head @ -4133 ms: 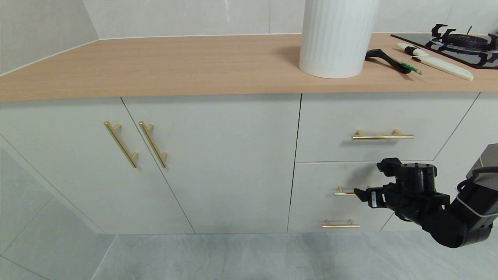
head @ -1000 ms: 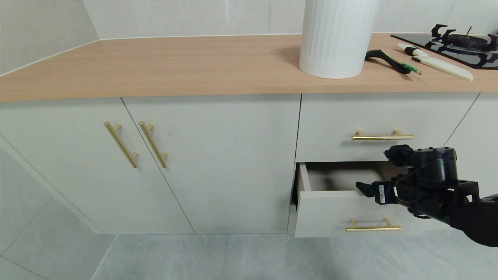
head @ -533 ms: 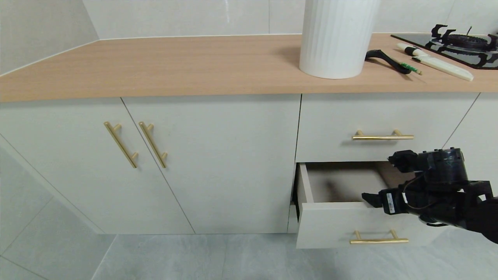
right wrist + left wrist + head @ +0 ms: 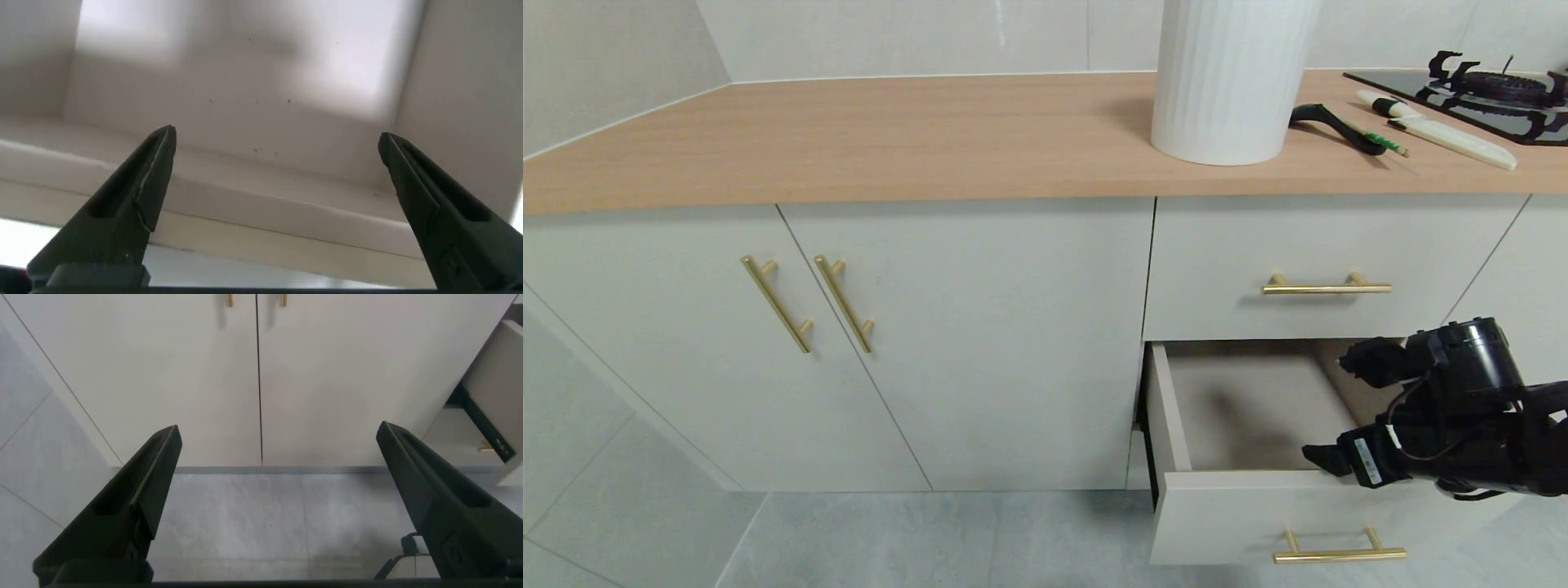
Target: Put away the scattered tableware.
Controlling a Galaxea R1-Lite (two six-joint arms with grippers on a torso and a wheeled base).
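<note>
the pale grey middle drawer point(image 4: 1225, 514) has slid from shut to well open, the black right gripper point(image 4: 1342, 410) spread wide and empty at its front lip, readying room for the white knife point(image 4: 1445, 135) lying on the wooden countertop point(image 4: 890, 139).

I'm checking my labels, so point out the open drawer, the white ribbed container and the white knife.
open drawer point(image 4: 1225, 514), head view, on its front panel.
white ribbed container point(image 4: 1229, 90), head view, middle of its side.
white knife point(image 4: 1454, 137), head view, on the blade.
</note>
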